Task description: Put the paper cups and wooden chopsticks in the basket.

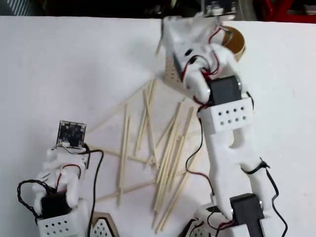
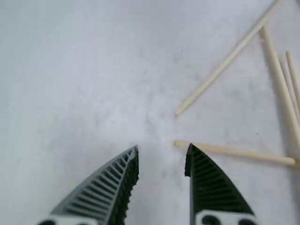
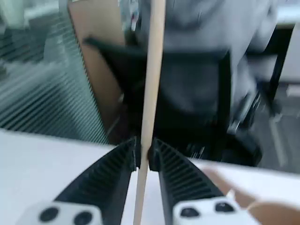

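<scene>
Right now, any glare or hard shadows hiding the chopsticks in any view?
High view: bright even light, the white table nearly washes out the pale chopsticks, shadows faint. Left wrist view: no glare, barely any shadow by the loose chopstick ahead of the open left end effector. Right wrist view: the held chopstick in the right end effector stands out against a dark chair.

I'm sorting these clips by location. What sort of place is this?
Probably an office or lab room. A black office chair stands beyond the white table, what look like slatted blinds hang to one side of it, and chopsticks lie scattered on the table between two robot arms.
</scene>
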